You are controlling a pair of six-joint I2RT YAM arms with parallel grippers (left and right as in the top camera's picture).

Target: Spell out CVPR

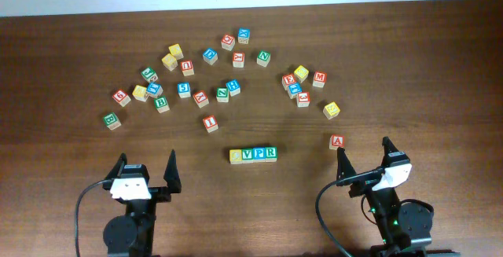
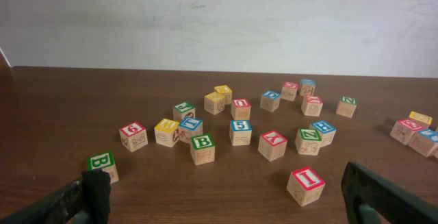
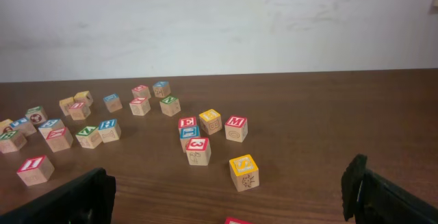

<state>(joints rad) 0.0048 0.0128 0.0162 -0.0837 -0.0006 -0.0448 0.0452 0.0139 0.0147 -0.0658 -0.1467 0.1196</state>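
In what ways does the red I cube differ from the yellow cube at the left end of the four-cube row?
Colour: the red I cube has a red-bordered top, the yellow cube a yellow one. Company: the red I cube stands alone, while the yellow cube touches a green cube beside it. Place: the red I cube lies farther back on the table than the yellow cube. Both are small wooden cubes.

Yellow-faced cube [image 1: 236,156], green V [image 1: 247,155], blue P [image 1: 259,154], green R [image 1: 270,153]: touching row, faces up, near red I cube [image 1: 210,122], on its arm-side right.
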